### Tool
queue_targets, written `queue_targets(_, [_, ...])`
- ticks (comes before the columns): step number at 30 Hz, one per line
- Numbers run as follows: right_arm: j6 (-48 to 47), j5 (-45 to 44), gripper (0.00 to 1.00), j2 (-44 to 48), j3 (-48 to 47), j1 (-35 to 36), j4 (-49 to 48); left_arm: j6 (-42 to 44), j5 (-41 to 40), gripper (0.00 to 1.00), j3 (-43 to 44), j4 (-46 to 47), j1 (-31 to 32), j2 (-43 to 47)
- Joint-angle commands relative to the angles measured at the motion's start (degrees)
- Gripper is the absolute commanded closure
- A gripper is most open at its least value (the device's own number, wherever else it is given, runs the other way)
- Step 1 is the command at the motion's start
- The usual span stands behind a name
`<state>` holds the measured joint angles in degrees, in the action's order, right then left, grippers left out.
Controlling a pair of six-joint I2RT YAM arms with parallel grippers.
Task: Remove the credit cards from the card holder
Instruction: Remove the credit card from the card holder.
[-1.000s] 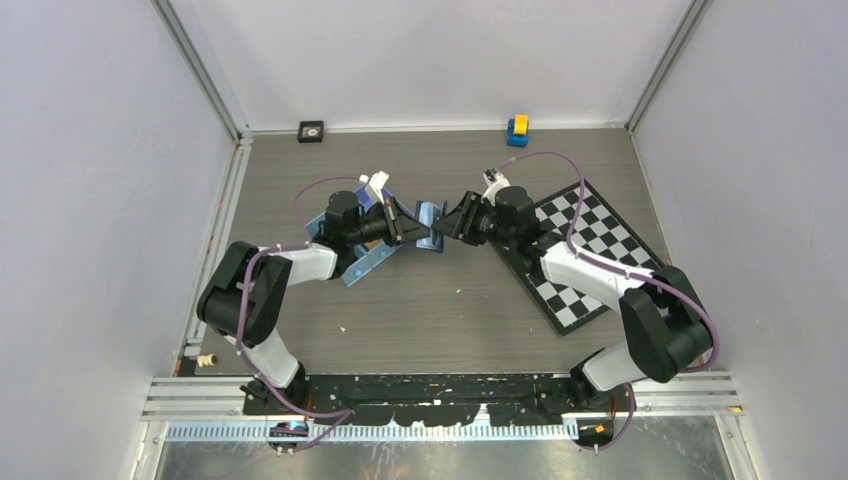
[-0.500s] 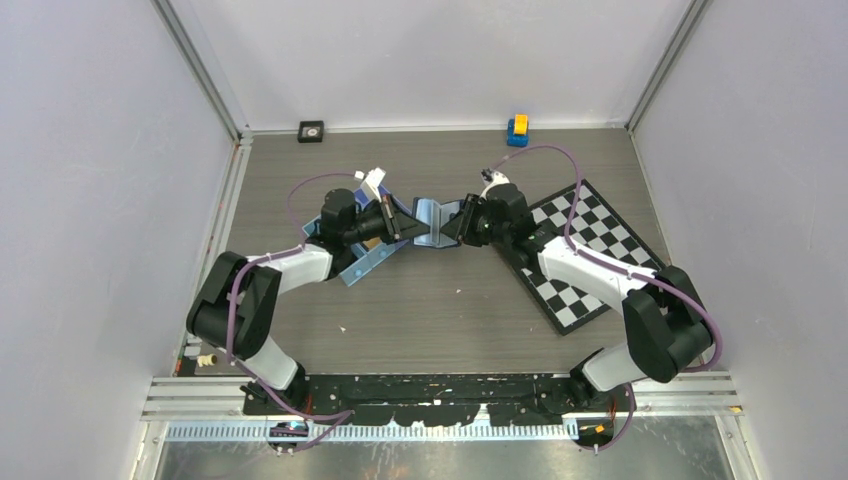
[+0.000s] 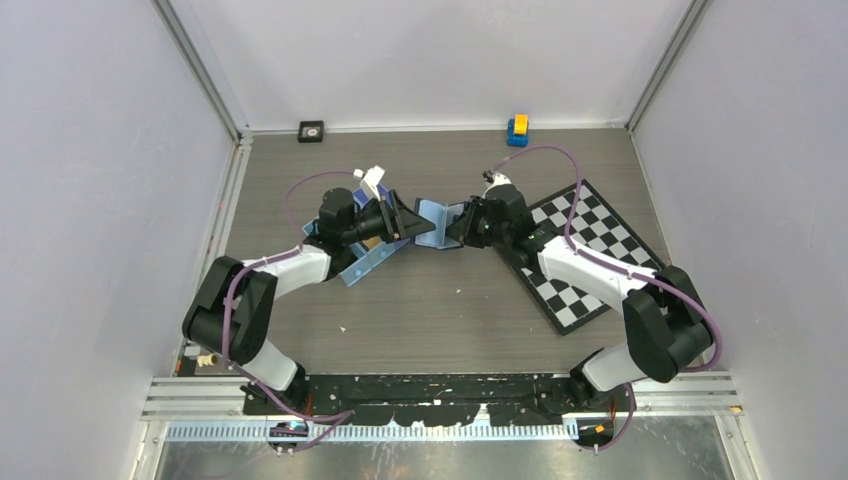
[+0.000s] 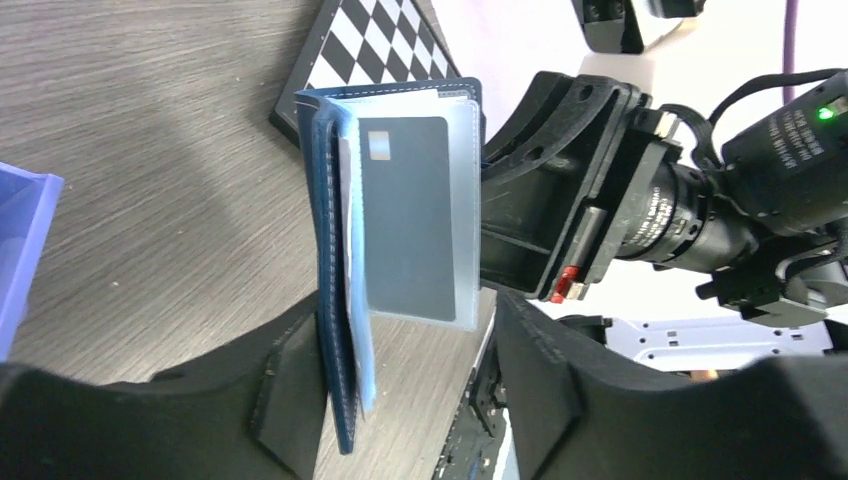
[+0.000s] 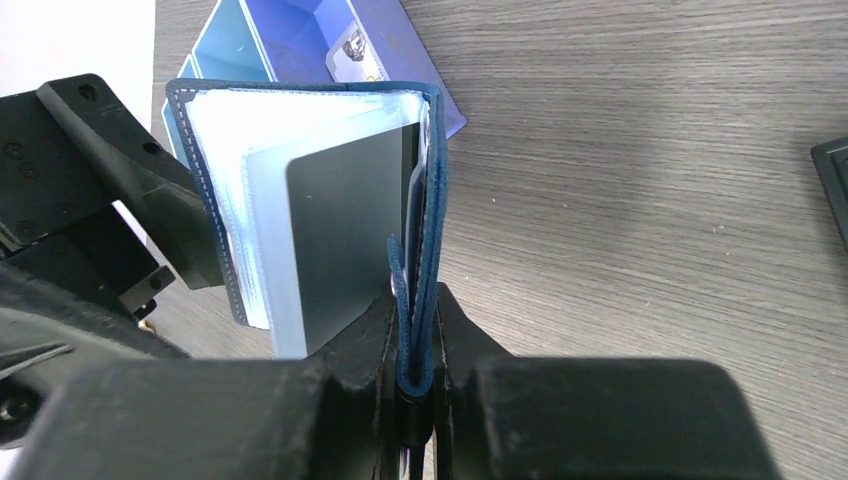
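Note:
The card holder (image 3: pixel 432 222) hangs above the table between both arms, spread like a book. My right gripper (image 5: pixel 415 335) is shut on its navy cover (image 5: pixel 432 200). A grey credit card (image 4: pixel 405 220) sits in a clear sleeve of the holder and also shows in the right wrist view (image 5: pixel 350 230). My left gripper (image 4: pixel 405 330) is open around the holder's other side; the navy cover (image 4: pixel 325 300) rests against its left finger (image 4: pixel 290 390), and the right finger (image 4: pixel 540 380) stands well apart. From above, the left gripper (image 3: pixel 408 220) and the right gripper (image 3: pixel 455 226) face each other.
A light-blue tray (image 3: pixel 365 262) lies under the left arm; a printed card (image 5: pixel 355 55) lies in one compartment. A checkerboard (image 3: pixel 590 250) covers the table's right side. At the back wall stand a blue-and-yellow toy (image 3: pixel 517 130) and a small black square (image 3: pixel 311 131).
My left gripper has gone from shut on the card holder to open. My right gripper has closed on the opposite cover. Both arms have drifted slightly.

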<state>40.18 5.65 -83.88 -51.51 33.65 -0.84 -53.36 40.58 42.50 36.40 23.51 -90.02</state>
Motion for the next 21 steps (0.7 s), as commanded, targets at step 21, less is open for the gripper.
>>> queue_targets(21, [-1.2,0.0,1.0,0.4,-2.6,2.2,-1.4,13.5,-7.3,0.38,6.9,-18.6,5.0,2.5])
